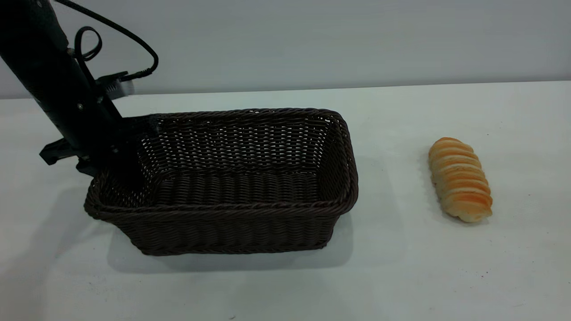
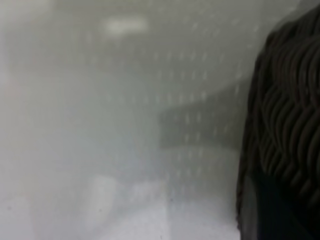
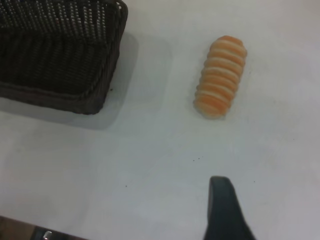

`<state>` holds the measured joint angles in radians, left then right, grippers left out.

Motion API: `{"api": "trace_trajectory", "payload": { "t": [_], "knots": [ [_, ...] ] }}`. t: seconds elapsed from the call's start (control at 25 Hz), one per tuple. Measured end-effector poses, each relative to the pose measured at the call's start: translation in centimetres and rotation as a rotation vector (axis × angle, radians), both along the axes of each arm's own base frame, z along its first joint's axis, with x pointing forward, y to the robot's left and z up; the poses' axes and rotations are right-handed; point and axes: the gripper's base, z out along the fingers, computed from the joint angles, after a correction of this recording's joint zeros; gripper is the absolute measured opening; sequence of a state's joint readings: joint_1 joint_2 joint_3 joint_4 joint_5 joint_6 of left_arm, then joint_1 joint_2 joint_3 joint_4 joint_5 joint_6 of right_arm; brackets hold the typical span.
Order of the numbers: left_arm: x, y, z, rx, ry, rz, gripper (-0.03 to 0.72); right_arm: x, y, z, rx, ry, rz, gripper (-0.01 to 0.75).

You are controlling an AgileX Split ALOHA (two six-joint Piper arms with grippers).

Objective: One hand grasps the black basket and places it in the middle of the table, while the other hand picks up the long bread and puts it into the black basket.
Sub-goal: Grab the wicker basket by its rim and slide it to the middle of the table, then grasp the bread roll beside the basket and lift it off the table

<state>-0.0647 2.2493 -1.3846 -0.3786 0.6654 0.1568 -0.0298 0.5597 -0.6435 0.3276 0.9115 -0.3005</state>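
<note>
The black basket (image 1: 232,178) stands on the white table (image 1: 401,267), left of the middle in the exterior view. My left gripper (image 1: 120,167) is opening on the basket's left short wall, with one finger inside the rim. In the left wrist view the basket's weave (image 2: 287,115) fills one side, very close. The long bread (image 1: 460,178) lies on the table to the right of the basket, apart from it. In the right wrist view the bread (image 3: 221,76) and a corner of the basket (image 3: 65,55) show beyond my right gripper (image 3: 222,200), which hovers over bare table and holds nothing.
A grey wall runs behind the table. A black cable (image 1: 134,40) loops from the left arm above the basket's far left corner. Bare table lies between the basket and the bread and in front of both.
</note>
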Motion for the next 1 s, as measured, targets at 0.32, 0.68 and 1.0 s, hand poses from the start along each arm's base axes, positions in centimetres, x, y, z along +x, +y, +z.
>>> {"api": "trace_trajectory", "payload": {
  "t": [0.32, 0.68, 1.0],
  "knots": [
    [0.2, 0.0, 4.0, -0.008, -0.083, -0.016, 0.502, 0.0, 0.0, 0.0, 0.000, -0.001, 0.000, 0.450],
    [-2.1, 0.8, 13.7, 0.080, -0.210, -0.129, 0.517, 0.7, 0.3, -0.3, 0.029, 0.025, 0.029, 0.450],
    [-5.5, 0.9, 20.9, 0.070, -0.313, -0.141, 0.517, 8.7, 1.6, -3.4, 0.213, 0.078, 0.100, 0.450]
  ]
}}
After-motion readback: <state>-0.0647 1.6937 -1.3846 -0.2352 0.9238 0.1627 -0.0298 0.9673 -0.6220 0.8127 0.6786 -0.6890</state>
